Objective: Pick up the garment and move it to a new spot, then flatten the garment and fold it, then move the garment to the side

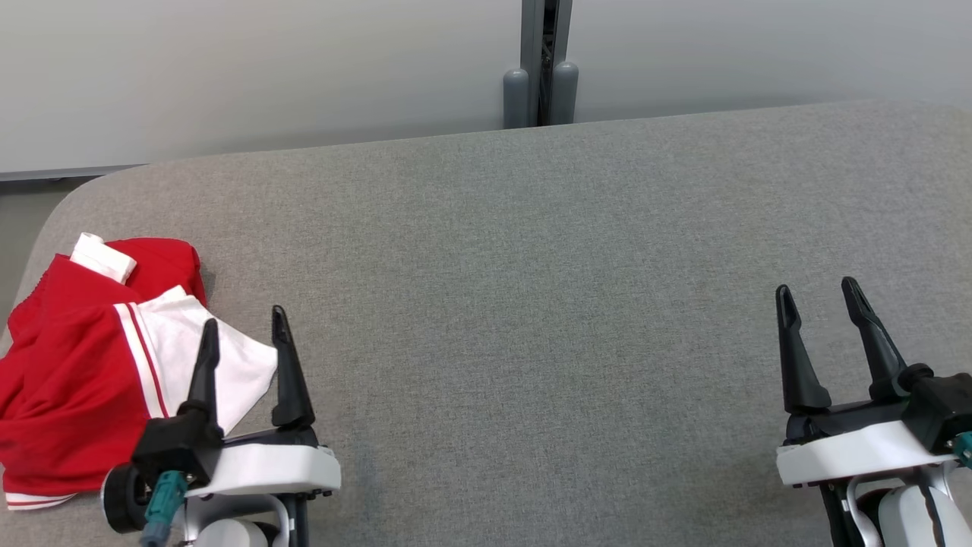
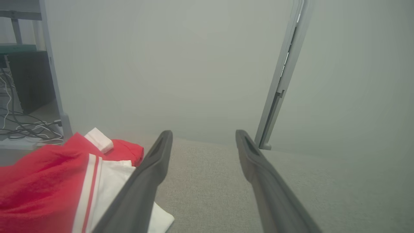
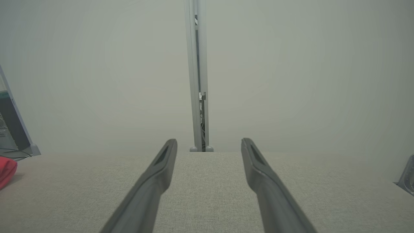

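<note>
The garment (image 1: 83, 365) is a crumpled red piece with white panels and red-and-white stripes, lying in a heap at the near left corner of the grey table (image 1: 531, 304). My left gripper (image 1: 243, 323) hovers open just right of the heap, its left finger over the white panel, nothing between the fingers. In the left wrist view the garment (image 2: 42, 187) lies at the lower left beside my open left gripper (image 2: 203, 136). My right gripper (image 1: 820, 292) stands open far to the right over bare table. In the right wrist view the right gripper (image 3: 208, 142) is open, and a red edge of the garment (image 3: 6, 170) shows at far left.
A grey wall runs behind the table, with a vertical metal post (image 1: 541, 68) at its middle. Left of the table stand a shelf frame and cables on the floor (image 2: 22, 129). The table's rounded far-left corner (image 1: 83, 197) lies just beyond the garment.
</note>
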Motion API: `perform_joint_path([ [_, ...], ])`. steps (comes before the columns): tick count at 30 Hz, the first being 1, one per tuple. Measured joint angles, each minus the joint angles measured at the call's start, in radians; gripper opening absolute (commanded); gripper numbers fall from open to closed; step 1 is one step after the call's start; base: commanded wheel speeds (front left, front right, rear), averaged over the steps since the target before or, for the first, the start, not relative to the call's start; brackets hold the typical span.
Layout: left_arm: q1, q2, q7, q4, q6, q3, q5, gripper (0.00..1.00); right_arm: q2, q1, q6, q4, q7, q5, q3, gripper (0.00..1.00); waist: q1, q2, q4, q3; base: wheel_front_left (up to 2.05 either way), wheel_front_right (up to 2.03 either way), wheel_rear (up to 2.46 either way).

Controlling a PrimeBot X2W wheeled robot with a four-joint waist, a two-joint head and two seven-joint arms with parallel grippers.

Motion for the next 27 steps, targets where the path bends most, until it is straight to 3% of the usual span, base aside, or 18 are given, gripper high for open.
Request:
perform_joint_path([
  [5,0.005,0.0,0.0,-0.021,0.0,0.041,-0.004,1.0,0.0,-0.009,0.0,-0.004,0.0,0.003,-0.01,1.0,0.0,0.0,0.0,0.001,0.0,0.0,0.0],
  [13,0.016,0.0,0.0,-0.028,-0.038,0.054,-0.002,1.0,0.002,-0.009,0.0,-0.005,0.0,0.004,-0.018,1.0,0.0001,0.0,0.004,0.001,0.0,0.0,0.0],
  [27,0.014,0.0,0.0,-0.022,-0.042,0.05,0.006,1.0,0.0,-0.009,0.0,-0.009,0.0,0.0,-0.016,1.0,0.0,0.0,0.023,0.006,0.0,0.0,0.0],
])
